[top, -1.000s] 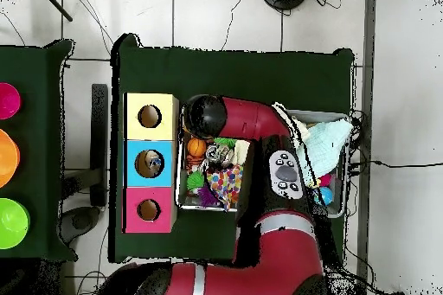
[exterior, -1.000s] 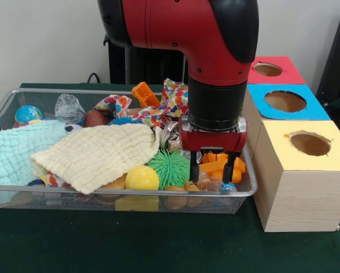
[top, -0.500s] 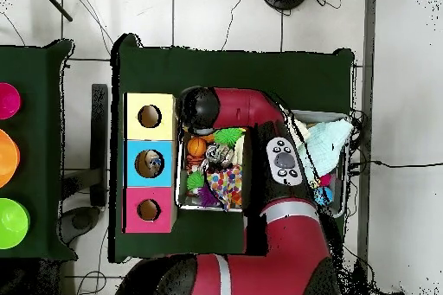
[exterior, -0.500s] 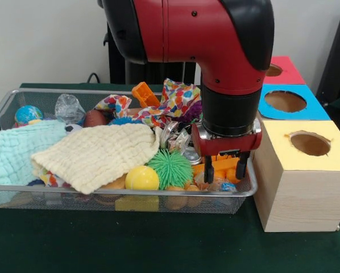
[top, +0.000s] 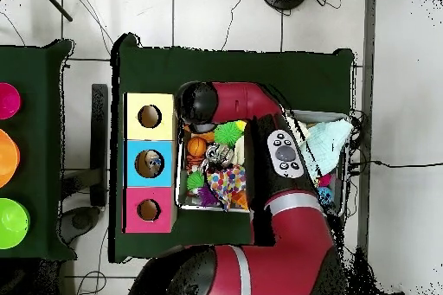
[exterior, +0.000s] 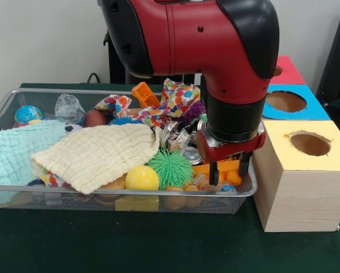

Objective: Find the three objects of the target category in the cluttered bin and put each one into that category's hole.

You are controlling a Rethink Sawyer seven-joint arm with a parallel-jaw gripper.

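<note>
Two dark fingers of the red-and-black gripper (exterior: pixel 229 172) stand apart, holding nothing, over orange plastic pieces (exterior: pixel 224 168) in the wire mesh bin's (exterior: pixel 119 193) box-side corner; seemingly mid-pick; next: descend, close.

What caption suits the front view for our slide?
Sawyer's gripper reaches into the cluttered wire bin beside three holed boxes.

Red-and-black arm (exterior: pixel 215 51); yellow (exterior: pixel 306 142), blue (exterior: pixel 286 102) and pink (exterior: pixel 281 69) boxes; cream cloth (exterior: pixel 96 153), mint cloth (exterior: pixel 16 151), spiky green ball (exterior: pixel 169 168), yellow ball (exterior: pixel 141 178), polka-dot multicolour fabric (exterior: pixel 173 99).
</note>
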